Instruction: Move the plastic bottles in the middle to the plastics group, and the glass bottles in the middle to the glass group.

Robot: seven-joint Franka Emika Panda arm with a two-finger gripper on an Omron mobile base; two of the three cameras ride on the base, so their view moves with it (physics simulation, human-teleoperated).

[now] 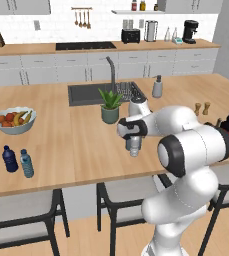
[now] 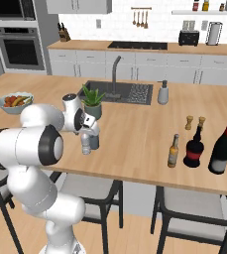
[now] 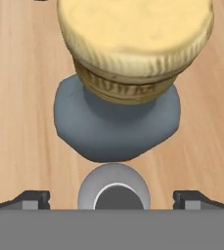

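- Left base view: the gripper hangs over the small clear grey-capped plastic bottle, just in front of the potted green plant; the arm hides the taller bottle.
- Right base view: the wide blue-grey glass bottle with tan stopper stands touching-close; a descent could knock it.
- Hand view: fingertips spread wide, holding nothing, astride the cap; the bottle's body is hidden.

the white arm rises from its base, folds at the elbow and reaches forward over the counter. its gripper points straight down, jaws spread wide with nothing clamped between them.
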